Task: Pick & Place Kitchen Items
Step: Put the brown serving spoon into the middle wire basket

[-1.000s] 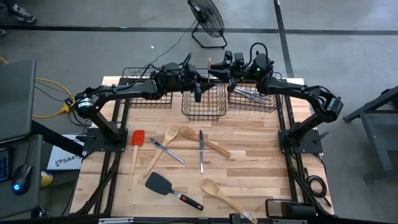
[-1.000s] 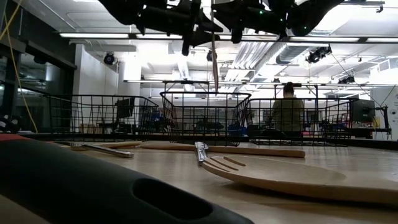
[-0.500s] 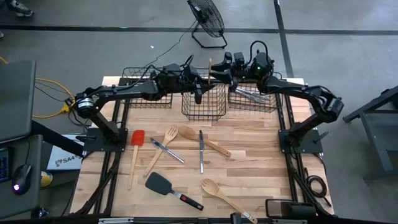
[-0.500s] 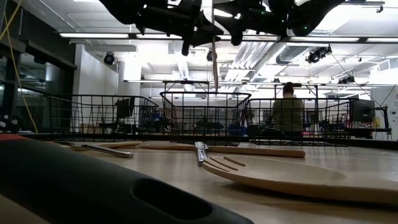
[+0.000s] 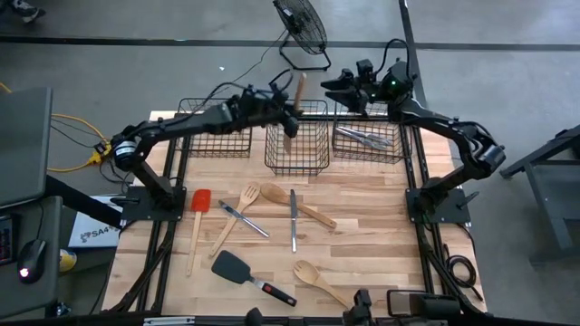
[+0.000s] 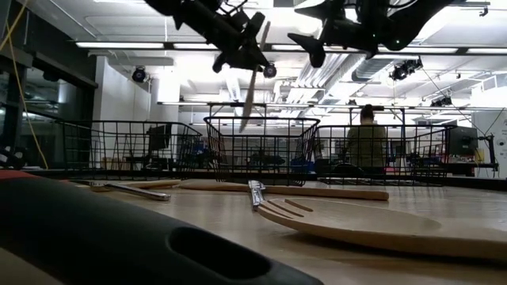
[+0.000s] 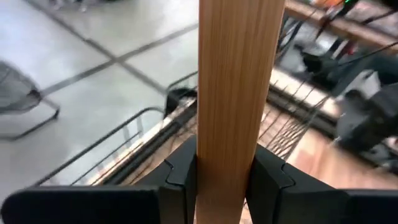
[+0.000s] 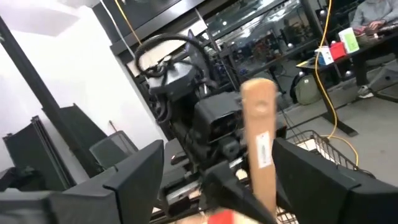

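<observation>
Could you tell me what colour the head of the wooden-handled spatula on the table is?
Red, clearest in the high view: spatula.

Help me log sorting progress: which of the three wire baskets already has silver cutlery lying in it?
The basket on the right arm's side; silver metal cutlery lies across its floor. No silver cutlery shows in the middle basket or the left one.

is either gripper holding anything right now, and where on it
The left gripper holds a pale wooden utensil by its flat handle, above the middle basket. The right gripper is open and holds nothing.
</observation>
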Motion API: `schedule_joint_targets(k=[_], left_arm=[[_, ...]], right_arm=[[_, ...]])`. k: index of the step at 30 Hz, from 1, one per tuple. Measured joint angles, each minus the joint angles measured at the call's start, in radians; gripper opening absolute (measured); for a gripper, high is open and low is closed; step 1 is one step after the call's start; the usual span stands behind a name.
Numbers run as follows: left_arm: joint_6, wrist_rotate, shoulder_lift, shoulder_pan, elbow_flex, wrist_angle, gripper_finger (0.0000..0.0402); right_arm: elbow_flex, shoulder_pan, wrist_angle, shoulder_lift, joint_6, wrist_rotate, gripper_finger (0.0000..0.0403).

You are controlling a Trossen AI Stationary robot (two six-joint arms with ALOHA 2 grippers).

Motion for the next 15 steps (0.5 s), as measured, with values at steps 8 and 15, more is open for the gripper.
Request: schedule_joint_targets(k=[8,15], left_arm=[[-0.046,-0.017,0.088,0.049,0.136,-0.208,0.0090],[-0.154,-0.011,0.177,0.047,0.172,-0.242,0.0090]], right_arm=[[0.000,-0.023,-0.002,0.000,0.005,-0.011,0.0282],[0.000,-0.024,-0.038,0.000,0.022,-0.010,0.0282]])
